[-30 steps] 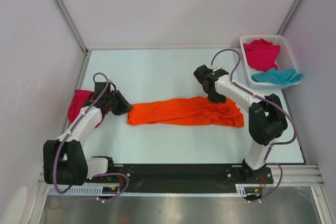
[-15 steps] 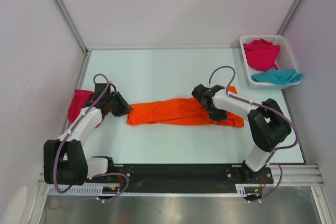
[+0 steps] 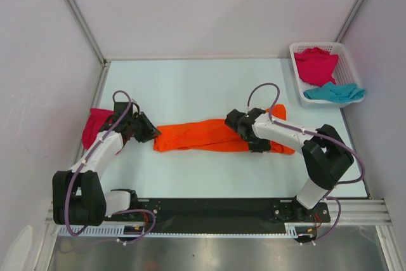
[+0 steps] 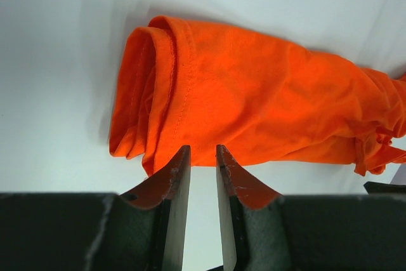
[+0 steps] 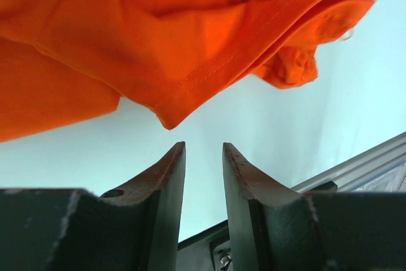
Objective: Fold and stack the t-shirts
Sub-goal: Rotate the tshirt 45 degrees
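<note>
On the table (image 3: 190, 87), one t-shirt (image 3: 206, 136) lies central, a second t-shirt (image 3: 94, 125) leftmost, the basket (image 3: 347, 63) back-right.

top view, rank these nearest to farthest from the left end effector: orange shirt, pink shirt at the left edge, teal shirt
1. orange shirt, just right of the left end effector
2. pink shirt, on its other side, at the table's left edge
3. teal shirt, in the basket at the far right corner

Robotics laboratory test cell. Indicators: plain white enclosure panels (image 3: 203, 4) on aluminium framing (image 3: 76, 14), a pale worktable (image 3: 190, 80), and the cabled left arm (image 3: 101, 150) and right arm (image 3: 288, 132) bolted to a black base plate (image 3: 216, 207).
</note>
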Controlling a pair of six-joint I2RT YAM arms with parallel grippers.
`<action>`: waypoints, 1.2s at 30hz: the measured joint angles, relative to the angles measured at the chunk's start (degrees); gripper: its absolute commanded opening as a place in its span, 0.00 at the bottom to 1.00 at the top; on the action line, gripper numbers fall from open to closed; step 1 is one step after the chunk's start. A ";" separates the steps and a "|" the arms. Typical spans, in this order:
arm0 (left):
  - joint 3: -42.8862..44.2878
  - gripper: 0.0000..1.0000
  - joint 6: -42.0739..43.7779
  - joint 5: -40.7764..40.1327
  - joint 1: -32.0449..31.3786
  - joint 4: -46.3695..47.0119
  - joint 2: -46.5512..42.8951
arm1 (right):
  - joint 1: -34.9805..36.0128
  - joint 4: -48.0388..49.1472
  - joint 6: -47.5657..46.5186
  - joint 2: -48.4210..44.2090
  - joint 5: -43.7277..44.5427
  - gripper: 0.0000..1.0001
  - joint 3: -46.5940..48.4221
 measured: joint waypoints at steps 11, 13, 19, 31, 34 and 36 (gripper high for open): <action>-0.33 0.28 0.44 0.35 0.98 -0.07 -1.14 | -10.73 2.69 -5.03 2.73 0.31 0.46 11.67; -0.33 0.28 0.52 0.50 1.14 -0.07 -1.25 | -13.73 4.17 -6.38 3.87 -0.76 0.51 13.31; -0.33 0.28 0.57 0.74 1.18 -0.07 -1.44 | -20.44 7.37 -9.70 11.10 -1.33 0.52 20.11; -0.33 0.28 1.55 1.53 3.63 -0.07 -1.01 | -23.37 10.03 -13.14 25.97 -3.23 0.00 29.00; -0.31 0.28 1.97 1.55 4.02 -0.11 -0.37 | -24.04 9.94 -14.16 30.27 -3.43 0.00 33.46; -0.28 0.27 2.01 1.53 4.15 -0.11 -0.04 | -24.33 8.72 -14.75 31.69 -3.41 0.00 36.04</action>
